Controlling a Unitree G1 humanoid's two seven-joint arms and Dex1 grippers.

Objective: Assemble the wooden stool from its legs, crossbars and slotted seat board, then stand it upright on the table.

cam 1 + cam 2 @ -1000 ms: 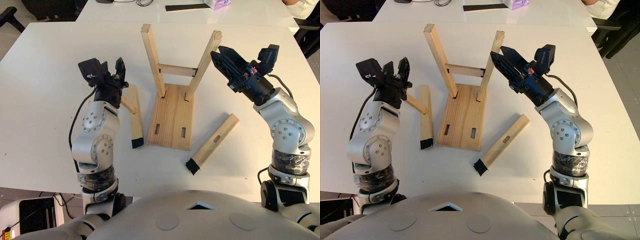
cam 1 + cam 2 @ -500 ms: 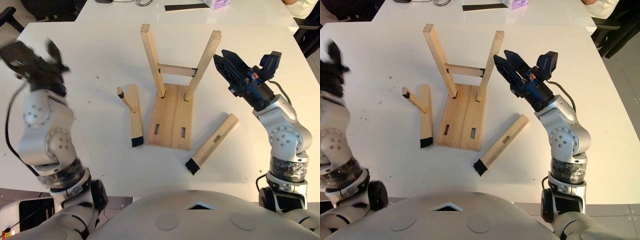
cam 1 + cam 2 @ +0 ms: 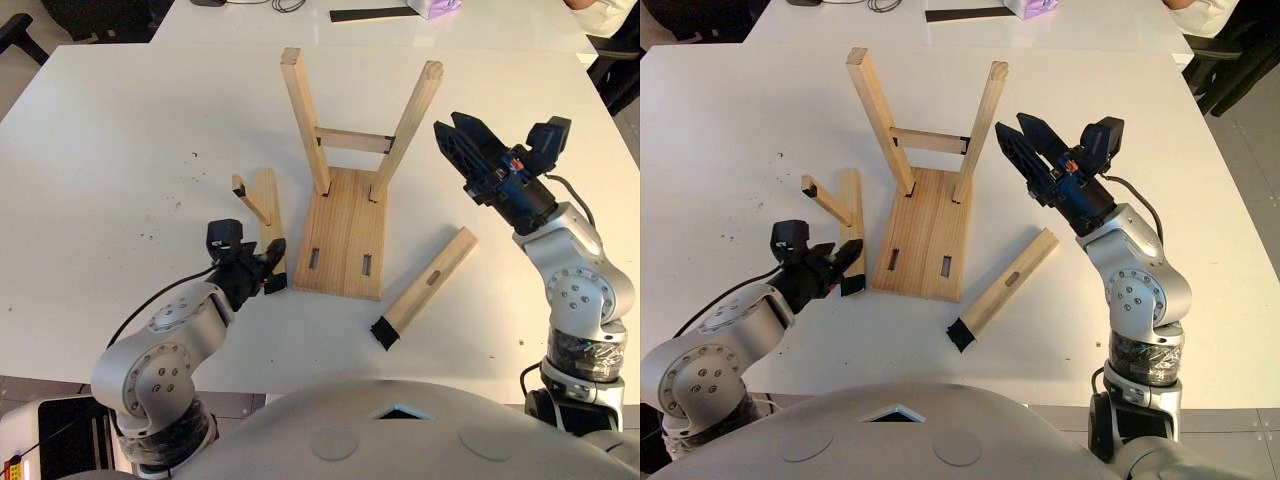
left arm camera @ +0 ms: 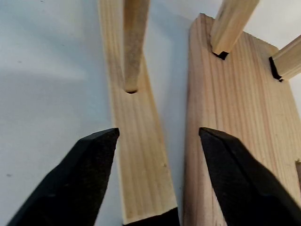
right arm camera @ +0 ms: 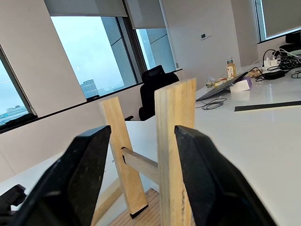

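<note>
At the lower left of the head view, the left gripper (image 3: 266, 268) is open, one finger on each side of a flat loose leg's (image 3: 268, 225) black end. In the middle, the seat board (image 3: 342, 235) lies on the table (image 3: 120, 130), two legs and a crossbar (image 3: 352, 140) sticking up. A second loose leg (image 3: 425, 285) lies at the lower right, bare table around it. The right gripper (image 3: 450, 124) is open beside one upright leg (image 3: 405, 125), maybe not touching it.

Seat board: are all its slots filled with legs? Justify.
Not all: on the seat board, two legs stand in the far slots; both near slots are empty.
</note>
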